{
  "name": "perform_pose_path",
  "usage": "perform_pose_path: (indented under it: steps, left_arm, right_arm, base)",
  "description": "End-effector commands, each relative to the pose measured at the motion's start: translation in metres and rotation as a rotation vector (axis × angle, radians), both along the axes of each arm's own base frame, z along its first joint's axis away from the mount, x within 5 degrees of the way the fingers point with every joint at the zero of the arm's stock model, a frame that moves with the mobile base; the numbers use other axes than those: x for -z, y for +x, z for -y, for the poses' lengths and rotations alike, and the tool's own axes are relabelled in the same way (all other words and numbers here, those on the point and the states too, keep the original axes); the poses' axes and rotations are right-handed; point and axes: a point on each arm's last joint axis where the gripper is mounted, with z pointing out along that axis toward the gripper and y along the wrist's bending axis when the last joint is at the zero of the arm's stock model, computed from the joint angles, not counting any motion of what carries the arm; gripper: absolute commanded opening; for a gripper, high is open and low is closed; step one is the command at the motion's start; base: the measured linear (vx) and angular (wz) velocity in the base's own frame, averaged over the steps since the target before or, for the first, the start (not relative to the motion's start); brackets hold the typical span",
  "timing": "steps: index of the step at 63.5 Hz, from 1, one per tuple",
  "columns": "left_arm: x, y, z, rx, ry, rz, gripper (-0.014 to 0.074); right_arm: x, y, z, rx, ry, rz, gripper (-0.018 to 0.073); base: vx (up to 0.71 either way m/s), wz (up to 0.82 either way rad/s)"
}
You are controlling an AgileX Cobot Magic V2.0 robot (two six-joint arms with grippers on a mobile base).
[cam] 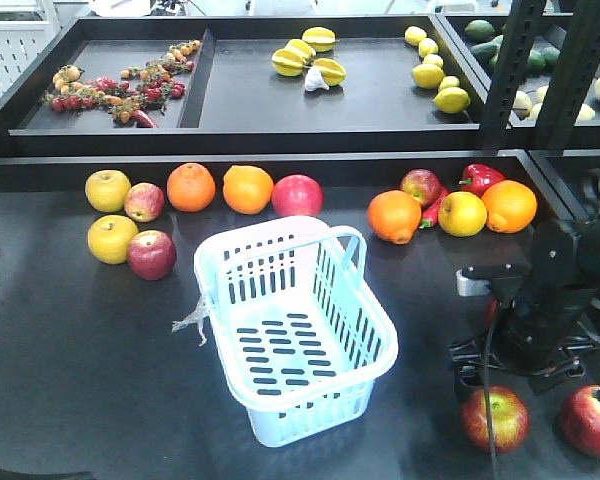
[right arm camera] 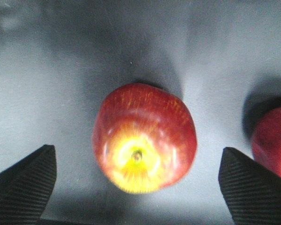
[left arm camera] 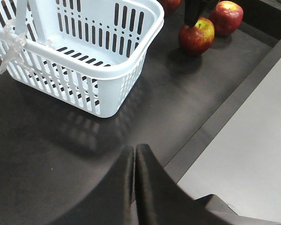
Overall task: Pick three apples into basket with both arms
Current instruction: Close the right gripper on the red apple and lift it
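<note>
The right tool (right arm camera: pixel 136 151) is spread, its ribbed black pads (right arm camera: pixel 23 183) flanking a glossy red apple (right arm camera: pixel 144 137), yellow at the stem; a second apple (right arm camera: pixel 274 140) lies just outside one pad. The left tool (left arm camera: pixel 133 157) is pressed together, with the slotted pale-blue plastic basket (left arm camera: pixel 131 63) ahead on the dark surface (left arm camera: pixel 47 154).

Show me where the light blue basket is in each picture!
Front view: the pale blue slotted plastic basket sits mid-table.
Left wrist view: it fills the top left.
Right wrist view: not in it.
Shared landmark: the red-and-yellow round apple, seen in front and left wrist views.
</note>
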Motion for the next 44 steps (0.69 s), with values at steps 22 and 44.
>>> perform_pose_path:
  steps: [22, 44]
  left_arm:
    - [-0.011, 0.005, 0.001, -0.036, -0.057, 0.03, -0.0008]
    - [-0.011, 0.005, 0.001, -0.035, -0.051, 0.034, -0.0008]
  right_arm:
    - [0.017, 0.01, 0.002, 0.009, -0.008, -0.005, 0.0638]
    - [0.022, 0.008, 0.002, 0.009, -0.012, -0.048, 0.0466]
  base:
    - [0.0, 0.0]
    - [0.0, 0.0]
